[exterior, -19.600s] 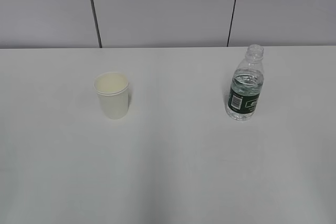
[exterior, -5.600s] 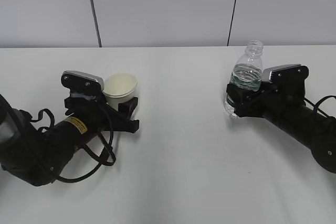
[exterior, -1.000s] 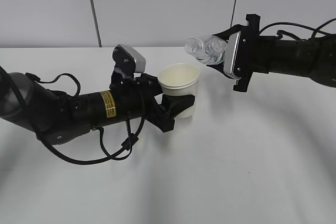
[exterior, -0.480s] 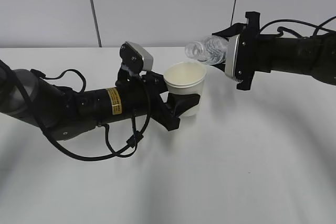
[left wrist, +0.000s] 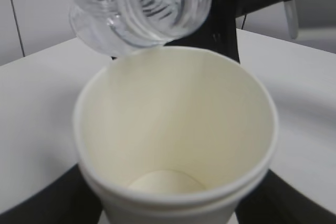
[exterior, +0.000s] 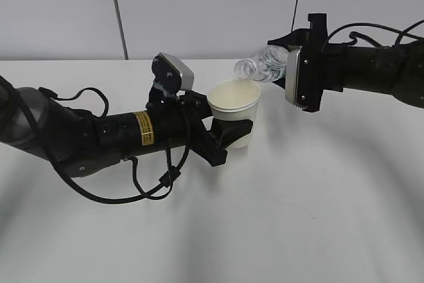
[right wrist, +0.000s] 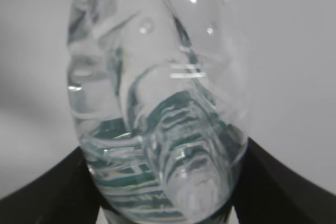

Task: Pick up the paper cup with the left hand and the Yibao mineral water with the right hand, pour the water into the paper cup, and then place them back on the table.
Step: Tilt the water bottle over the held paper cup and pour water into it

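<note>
My left gripper (exterior: pixel 228 134) is shut on the cream paper cup (exterior: pixel 233 112) and holds it upright above the white table (exterior: pixel 331 190). In the left wrist view the cup (left wrist: pixel 173 129) fills the frame and its bottom looks dry. My right gripper (exterior: pixel 291 71) is shut on the Yibao mineral water bottle (exterior: pixel 264 65), tipped almost flat with its open neck over the cup's far rim. The bottle's mouth (left wrist: pixel 140 9) sits just above the rim. The right wrist view shows the bottle (right wrist: pixel 157 103) with its green label between the fingers.
A grey panelled wall (exterior: pixel 199 11) stands behind the table. The left arm (exterior: pixel 99 140), with a yellow sticker and cables, lies low across the left side. The right arm (exterior: pixel 371 74) reaches in from the right.
The left gripper carried the cup right, closer under the bottle's neck. The bottle has tipped a little further down toward the cup.
</note>
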